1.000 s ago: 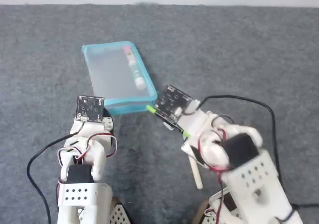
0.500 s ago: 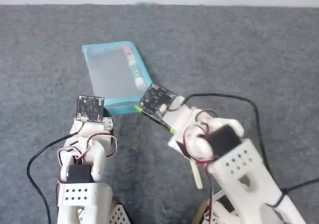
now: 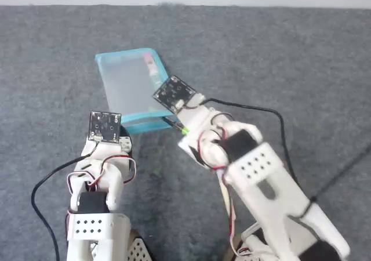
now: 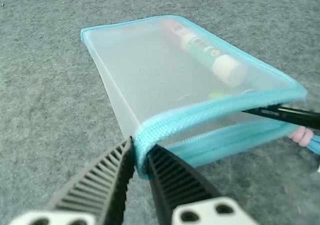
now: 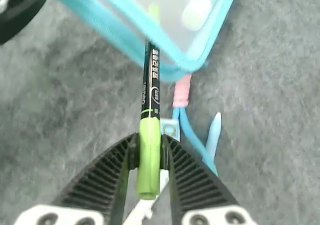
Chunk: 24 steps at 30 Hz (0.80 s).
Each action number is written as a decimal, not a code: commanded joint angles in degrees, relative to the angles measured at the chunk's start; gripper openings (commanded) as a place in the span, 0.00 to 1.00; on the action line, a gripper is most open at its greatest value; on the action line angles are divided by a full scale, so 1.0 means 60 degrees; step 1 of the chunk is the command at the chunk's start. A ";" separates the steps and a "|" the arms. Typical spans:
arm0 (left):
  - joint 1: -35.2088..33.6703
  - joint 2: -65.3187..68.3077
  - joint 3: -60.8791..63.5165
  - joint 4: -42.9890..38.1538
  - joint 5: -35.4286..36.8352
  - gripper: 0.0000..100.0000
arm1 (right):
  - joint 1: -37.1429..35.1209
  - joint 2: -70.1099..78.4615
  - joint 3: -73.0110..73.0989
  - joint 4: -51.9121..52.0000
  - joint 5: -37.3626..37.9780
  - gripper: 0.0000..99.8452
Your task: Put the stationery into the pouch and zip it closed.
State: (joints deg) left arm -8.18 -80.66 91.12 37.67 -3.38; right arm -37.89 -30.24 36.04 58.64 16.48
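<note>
Grey carpet (image 3: 290, 52), left gripper (image 4: 140, 151) pinches pouch (image 4: 150, 70) rim — right gripper (image 5: 150, 141) holds pen (image 5: 151, 85)

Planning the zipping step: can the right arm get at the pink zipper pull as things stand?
Probably not yet. The zipper pull lies uncovered beside the pen, so nothing blocks it, but the right end effector is shut on that pen, whose tip is in the mouth of the pouch.

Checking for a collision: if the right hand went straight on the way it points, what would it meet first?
Probably the open zipper edge of the pouch. The right hand, shut on the pen, points at that mouth, with the pen's tip inside; depth is unclear.
</note>
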 commanded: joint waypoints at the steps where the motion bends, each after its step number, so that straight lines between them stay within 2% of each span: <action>1: 0.0029 -0.0161 -0.0432 -0.0322 0.0117 0.01 | -0.0095 0.0857 -0.0586 -0.1399 -0.0337 0.01; 4: 0.0103 -0.0161 -0.0462 -0.0322 -0.0029 0.01 | -0.0095 0.1810 -0.0967 -0.2264 -0.1055 0.01; 7: 0.0557 -0.0161 -0.0447 -0.0293 -0.0410 0.01 | -0.0168 0.2674 -0.1685 -0.2718 -0.1201 0.01; 14: 0.0703 -0.0161 -0.0491 -0.0278 -0.0425 0.01 | -0.0520 0.4476 -0.4073 -0.2659 -0.1568 0.02; 16: 0.0703 -0.0161 -0.0491 -0.0278 -0.0425 0.01 | -0.0549 0.4960 -0.4952 -0.2088 -0.1568 0.09; 21: 0.0630 -0.0161 -0.0491 -0.0293 -0.0410 0.01 | -0.0418 0.5282 -0.6740 0.0198 -0.1245 0.34; 24: 0.0630 -0.0161 -0.0491 -0.0293 -0.0410 0.01 | 0.0081 0.4608 -0.7560 0.1722 -0.0850 0.36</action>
State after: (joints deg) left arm -4.84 -80.84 90.86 37.49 -5.23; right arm -40.35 3.43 -1.41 61.71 9.01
